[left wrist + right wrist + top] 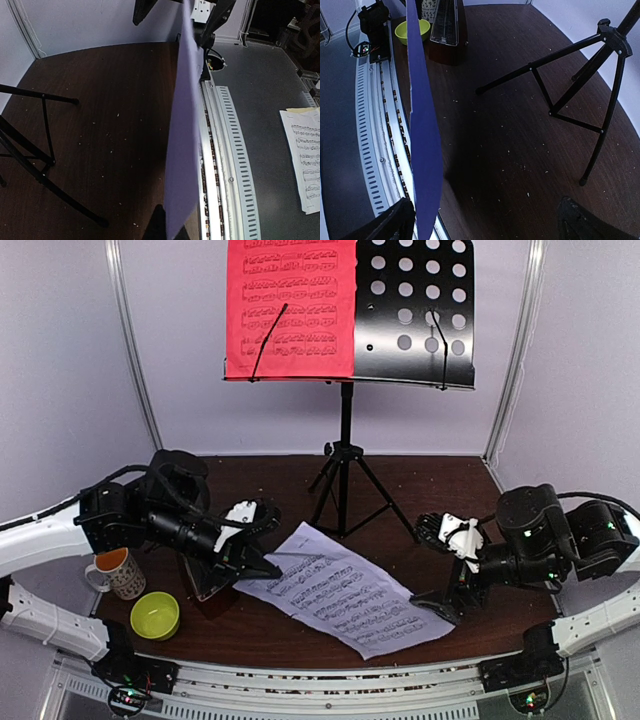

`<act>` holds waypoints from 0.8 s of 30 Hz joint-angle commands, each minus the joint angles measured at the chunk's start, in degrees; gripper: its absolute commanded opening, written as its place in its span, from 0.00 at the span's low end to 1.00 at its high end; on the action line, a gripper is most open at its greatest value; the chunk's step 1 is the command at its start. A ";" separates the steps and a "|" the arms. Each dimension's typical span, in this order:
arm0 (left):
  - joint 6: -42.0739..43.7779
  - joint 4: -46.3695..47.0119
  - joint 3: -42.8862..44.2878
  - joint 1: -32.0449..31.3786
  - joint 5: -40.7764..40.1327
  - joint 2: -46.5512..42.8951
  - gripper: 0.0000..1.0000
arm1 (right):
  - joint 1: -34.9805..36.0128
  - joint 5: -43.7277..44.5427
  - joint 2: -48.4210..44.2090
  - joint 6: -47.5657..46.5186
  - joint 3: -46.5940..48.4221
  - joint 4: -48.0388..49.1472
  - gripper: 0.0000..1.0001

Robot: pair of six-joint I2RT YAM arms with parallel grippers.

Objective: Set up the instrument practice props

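The black music stand (pixel 415 310) stands at the back on its tripod (pixel 580 75), with the red sheet (pixel 290 310) on the left half of its perforated desk. The white sheet (pixel 345 590) hangs just above the table between both arms. My left gripper (pixel 262 565) is shut on its left corner; in the left wrist view the sheet (pixel 182 150) runs edge-on from my jaws. My right gripper (pixel 437 602) is open, its jaws wide around the sheet's right edge (pixel 425 150). The metronome (pixel 447 22) stands by my left gripper, mostly hidden in the top view.
A patterned mug (pixel 120 573) and a lime-green bowl (pixel 155 615) sit at the front left. The tripod legs (pixel 45 175) spread over the table's middle. A slotted metal rail (pixel 235 160) runs along the table's near edge.
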 commanded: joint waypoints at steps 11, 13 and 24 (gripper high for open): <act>3.80 -4.62 9.13 0.24 5.97 6.39 0.00 | -0.34 -2.86 12.78 -1.62 10.09 -0.60 1.00; 4.48 -5.93 10.23 0.08 6.22 7.48 0.00 | -0.40 -3.64 15.34 -2.20 12.30 -0.59 0.97; 5.80 -7.79 11.85 -0.21 6.72 9.99 0.00 | -0.37 -3.03 22.16 -3.47 20.05 -2.49 0.52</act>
